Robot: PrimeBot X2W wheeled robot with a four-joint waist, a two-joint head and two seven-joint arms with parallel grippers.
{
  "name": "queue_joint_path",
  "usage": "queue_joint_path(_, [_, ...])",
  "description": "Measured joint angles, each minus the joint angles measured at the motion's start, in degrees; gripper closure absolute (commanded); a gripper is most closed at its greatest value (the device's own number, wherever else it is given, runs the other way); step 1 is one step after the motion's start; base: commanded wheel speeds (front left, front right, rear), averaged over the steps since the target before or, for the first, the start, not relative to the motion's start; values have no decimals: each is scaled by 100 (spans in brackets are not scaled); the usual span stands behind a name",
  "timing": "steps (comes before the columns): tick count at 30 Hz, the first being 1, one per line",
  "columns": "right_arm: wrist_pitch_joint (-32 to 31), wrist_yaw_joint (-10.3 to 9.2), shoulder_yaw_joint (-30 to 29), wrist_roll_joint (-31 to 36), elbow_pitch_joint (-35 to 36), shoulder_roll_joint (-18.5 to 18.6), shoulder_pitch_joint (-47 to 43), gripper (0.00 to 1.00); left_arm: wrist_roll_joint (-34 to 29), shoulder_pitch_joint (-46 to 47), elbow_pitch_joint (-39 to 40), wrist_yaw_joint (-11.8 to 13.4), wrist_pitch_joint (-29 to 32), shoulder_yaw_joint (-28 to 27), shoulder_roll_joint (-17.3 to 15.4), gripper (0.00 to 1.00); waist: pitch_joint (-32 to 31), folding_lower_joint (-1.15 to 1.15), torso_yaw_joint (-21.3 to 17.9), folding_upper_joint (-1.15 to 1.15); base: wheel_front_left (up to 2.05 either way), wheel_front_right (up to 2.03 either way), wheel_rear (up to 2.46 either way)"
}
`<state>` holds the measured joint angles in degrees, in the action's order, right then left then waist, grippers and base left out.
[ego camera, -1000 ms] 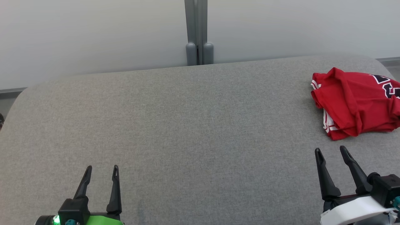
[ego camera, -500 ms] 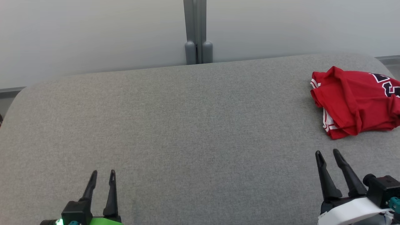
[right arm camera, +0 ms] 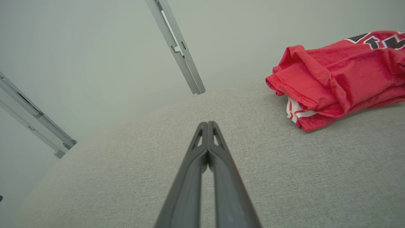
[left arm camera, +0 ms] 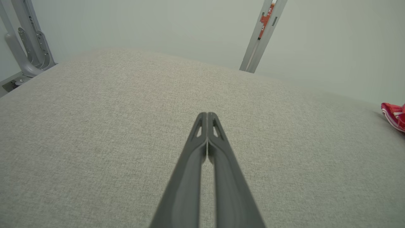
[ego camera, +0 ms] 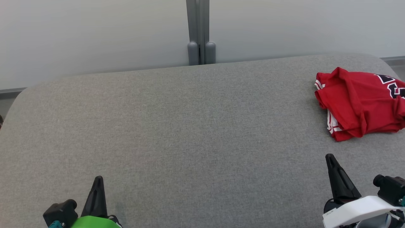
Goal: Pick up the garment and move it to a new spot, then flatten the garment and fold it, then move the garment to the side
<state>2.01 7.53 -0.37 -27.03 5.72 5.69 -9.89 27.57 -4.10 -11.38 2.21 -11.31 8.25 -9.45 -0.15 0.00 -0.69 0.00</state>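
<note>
Change from half second ago: finger pairs, then slightly apart, now pressed together. Left gripper [ego camera: 98, 180] and right gripper [ego camera: 330, 157] both closed, holding nothing, over grey padded surface [ego camera: 190, 126]. Count: two grippers, one red jersey [ego camera: 360, 104]. Jersey lies folded, ahead-right of right gripper, not touching; far right of left gripper.

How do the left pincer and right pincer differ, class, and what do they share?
The left pincer has a green mount; the right pincer has a white mount. The right pincer sits near the red garment; the left pincer lies far across the grey surface from it. Both are shut and empty.
</note>
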Motion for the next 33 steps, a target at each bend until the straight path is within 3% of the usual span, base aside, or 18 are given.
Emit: queue_joint_path(33, [-221,-5,-82,-2799,-808,5,612,100,2650,389,-109,-381,723,-595,263,100,10,0,20,0,0,0,0])
